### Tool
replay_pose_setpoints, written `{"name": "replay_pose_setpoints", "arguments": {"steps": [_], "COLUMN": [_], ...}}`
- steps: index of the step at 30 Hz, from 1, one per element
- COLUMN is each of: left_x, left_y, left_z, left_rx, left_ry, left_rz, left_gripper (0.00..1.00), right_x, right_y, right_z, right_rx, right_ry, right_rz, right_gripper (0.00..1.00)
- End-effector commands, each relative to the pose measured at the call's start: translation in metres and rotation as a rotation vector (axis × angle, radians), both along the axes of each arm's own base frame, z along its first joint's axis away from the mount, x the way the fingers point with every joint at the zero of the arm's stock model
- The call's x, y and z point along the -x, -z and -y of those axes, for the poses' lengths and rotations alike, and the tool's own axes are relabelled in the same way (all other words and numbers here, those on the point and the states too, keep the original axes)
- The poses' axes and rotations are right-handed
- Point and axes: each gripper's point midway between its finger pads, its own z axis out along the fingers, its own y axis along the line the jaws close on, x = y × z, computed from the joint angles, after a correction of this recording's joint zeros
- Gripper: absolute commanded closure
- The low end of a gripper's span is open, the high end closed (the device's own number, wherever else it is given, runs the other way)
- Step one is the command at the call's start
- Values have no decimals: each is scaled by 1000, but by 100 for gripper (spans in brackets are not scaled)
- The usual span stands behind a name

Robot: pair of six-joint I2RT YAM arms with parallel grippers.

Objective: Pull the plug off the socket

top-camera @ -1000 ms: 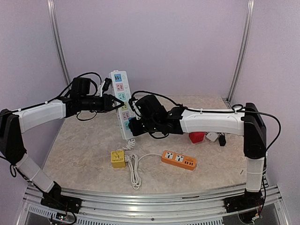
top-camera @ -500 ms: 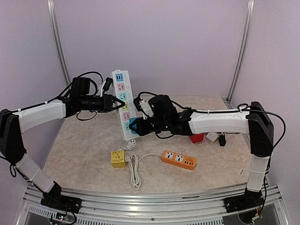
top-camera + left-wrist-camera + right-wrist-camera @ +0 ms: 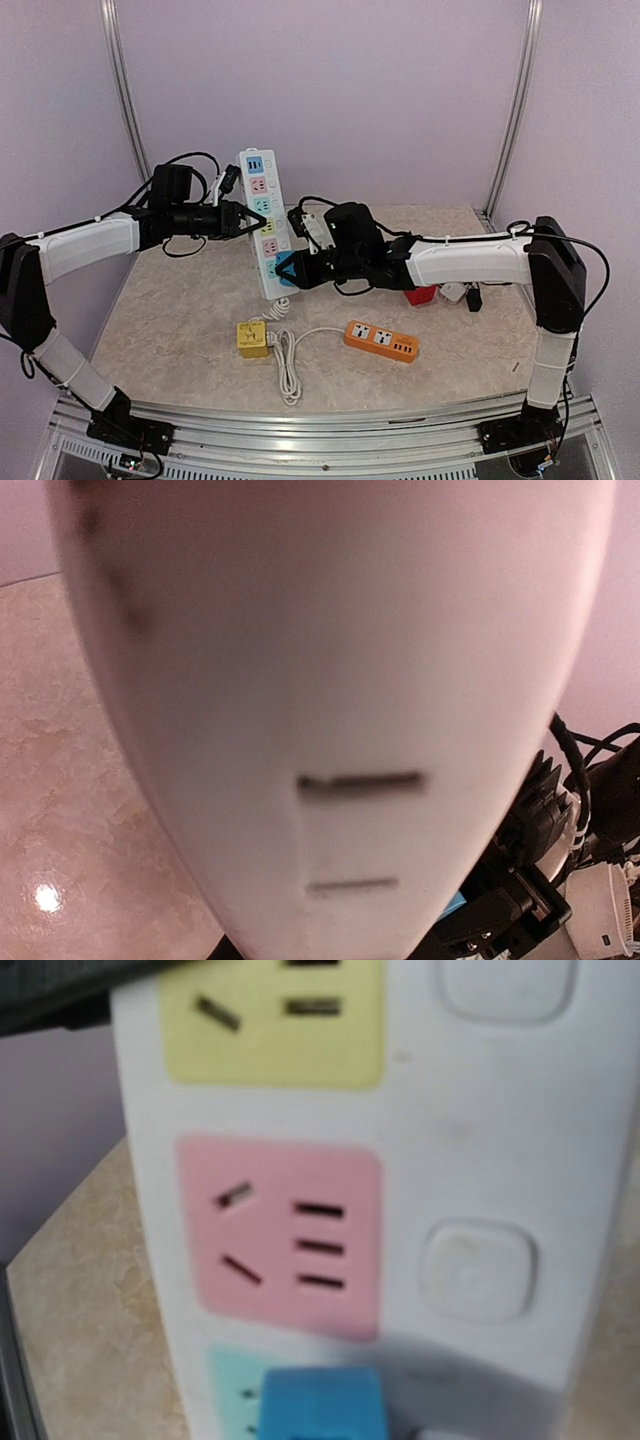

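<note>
A long white power strip [image 3: 256, 190] with coloured sockets stands tilted above the table. My left gripper [image 3: 255, 221] is shut on its left edge. In the left wrist view the power strip's [image 3: 330, 680] blurred white body fills the frame. My right gripper [image 3: 286, 270] is shut on a blue plug [image 3: 288, 267] at the strip's lower part. The right wrist view shows the blue plug [image 3: 320, 1405] in front of the teal socket [image 3: 232, 1385], below a pink socket [image 3: 280, 1235] and a yellow one [image 3: 270, 1020]. Whether its pins are still in I cannot tell.
On the table lie a yellow cube socket [image 3: 252, 338], a coiled white cable [image 3: 288, 362] and an orange power strip [image 3: 381, 341]. A red object [image 3: 420, 293], a white adapter [image 3: 455, 292] and a small black piece [image 3: 474, 298] sit behind the right forearm.
My right wrist has turned and shifted slightly right, and the blue plug now shows at its tip. The left arm and the power strip have stayed still.
</note>
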Motion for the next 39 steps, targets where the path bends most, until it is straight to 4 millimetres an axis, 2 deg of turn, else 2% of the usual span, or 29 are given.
{"name": "replay_pose_setpoints", "arguments": {"steps": [1,9,17,24,29,39], "left_x": [3,-3,-5,-6,-5,-2], "left_y": [-24,-17,-12,-12,-14,-17], "left_z": [-2,-7,-9,-9,-9,-6], "left_rx": [21,-7,-22,-27,-25,-9], "left_ry": [-6,-52,-65,-69,-64,-39], "left_rz": [41,28,18,19,23,31], "left_gripper": [100,100,100,100,100,100], "right_x": [-26,-36,-42,-42,-36,-29], "right_y": [-13,4,10,9,7,6], "right_z": [16,24,28,30,24,14], "right_rx": [52,287,379,367,246,198], "right_ry": [129,284,354,365,295,223], "right_rz": [45,125,155,143,87,84], "right_gripper": [100,100,100,100,100,100]}}
